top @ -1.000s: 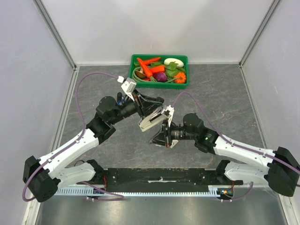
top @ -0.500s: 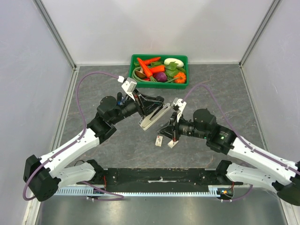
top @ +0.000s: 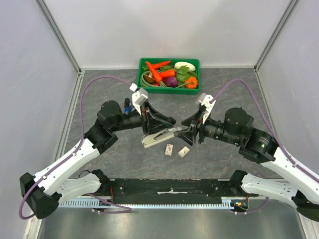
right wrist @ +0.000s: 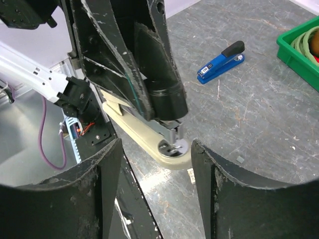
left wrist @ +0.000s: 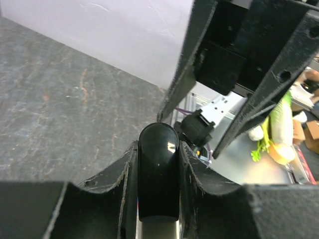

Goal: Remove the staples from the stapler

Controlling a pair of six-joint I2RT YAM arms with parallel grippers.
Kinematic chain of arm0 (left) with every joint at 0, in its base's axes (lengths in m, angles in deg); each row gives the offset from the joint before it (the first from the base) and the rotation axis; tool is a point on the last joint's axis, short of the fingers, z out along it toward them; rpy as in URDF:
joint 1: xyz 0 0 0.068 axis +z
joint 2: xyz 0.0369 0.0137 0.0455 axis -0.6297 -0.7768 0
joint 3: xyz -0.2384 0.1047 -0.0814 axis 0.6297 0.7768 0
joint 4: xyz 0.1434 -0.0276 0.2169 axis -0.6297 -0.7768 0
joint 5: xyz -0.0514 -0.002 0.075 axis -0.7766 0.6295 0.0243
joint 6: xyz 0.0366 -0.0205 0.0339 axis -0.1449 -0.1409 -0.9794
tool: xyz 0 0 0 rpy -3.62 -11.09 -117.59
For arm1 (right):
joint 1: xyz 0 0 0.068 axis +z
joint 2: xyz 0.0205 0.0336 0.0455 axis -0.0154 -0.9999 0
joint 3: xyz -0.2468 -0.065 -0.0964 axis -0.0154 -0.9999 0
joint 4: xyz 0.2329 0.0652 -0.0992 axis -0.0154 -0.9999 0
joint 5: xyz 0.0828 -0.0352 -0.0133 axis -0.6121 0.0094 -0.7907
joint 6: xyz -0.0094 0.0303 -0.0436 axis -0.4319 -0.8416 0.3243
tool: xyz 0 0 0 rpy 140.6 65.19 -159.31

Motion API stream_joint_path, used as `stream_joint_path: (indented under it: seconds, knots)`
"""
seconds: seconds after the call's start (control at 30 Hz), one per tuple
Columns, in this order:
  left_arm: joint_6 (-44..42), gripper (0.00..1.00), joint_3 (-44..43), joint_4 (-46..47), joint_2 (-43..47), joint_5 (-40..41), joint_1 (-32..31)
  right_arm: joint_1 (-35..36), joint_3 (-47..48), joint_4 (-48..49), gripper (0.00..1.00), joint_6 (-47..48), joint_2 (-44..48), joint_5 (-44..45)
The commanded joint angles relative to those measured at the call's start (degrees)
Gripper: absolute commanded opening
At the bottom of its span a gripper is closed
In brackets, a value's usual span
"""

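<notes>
My left gripper (top: 169, 127) has its fingers (left wrist: 125, 174) clamped on the stapler (top: 158, 137). It holds the stapler high over the worktop (top: 119, 154), nose presented to the other arm. Two white pieces (top: 169, 149), probably staples, lie below. My right gripper (top: 186, 132) is at the stapler's nose, its fingers (right wrist: 102, 179) wide apart and empty.
</notes>
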State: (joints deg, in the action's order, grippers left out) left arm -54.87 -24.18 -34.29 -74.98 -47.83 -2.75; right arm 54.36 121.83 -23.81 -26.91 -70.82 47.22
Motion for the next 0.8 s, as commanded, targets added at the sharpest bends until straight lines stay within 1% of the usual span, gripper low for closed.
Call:
stream_joint_path:
  seconds: [0.0, 0.07, 0.2, 0.53, 0.7, 0.77]
  knots:
    - [-1.2, 0.02, -3.7, 0.6, 3.0, -8.6, -0.2, 0.1, 3.9, -5.0, 0.67, 3.2, 1.4, -2.8]
    - [-0.9, 0.02, -3.9, 0.6, 3.2, -10.5, -0.3, 0.1, 4.5, -5.3, 0.69, 3.5, 1.4, -4.8]
    - [0.6, 0.02, -3.9, 1.8, 3.1, -13.6, -0.2, 0.1, 4.9, -5.3, 0.71, 3.5, 0.3, -8.2]
    - [5.3, 0.02, -1.8, 8.6, 2.3, -18.0, -0.3, 0.1, 2.8, -0.3, 0.69, 2.1, -3.4, -13.1]
    - [6.8, 0.02, -1.1, 10.9, 1.3, -19.0, -0.5, 0.1, 2.7, 1.7, 0.6, 1.4, -4.6, -14.8]
    - [7.0, 0.02, -0.9, 11.3, 1.0, -19.0, -0.6, 0.1, 2.3, 2.3, 0.54, 1.2, -4.8, -15.1]
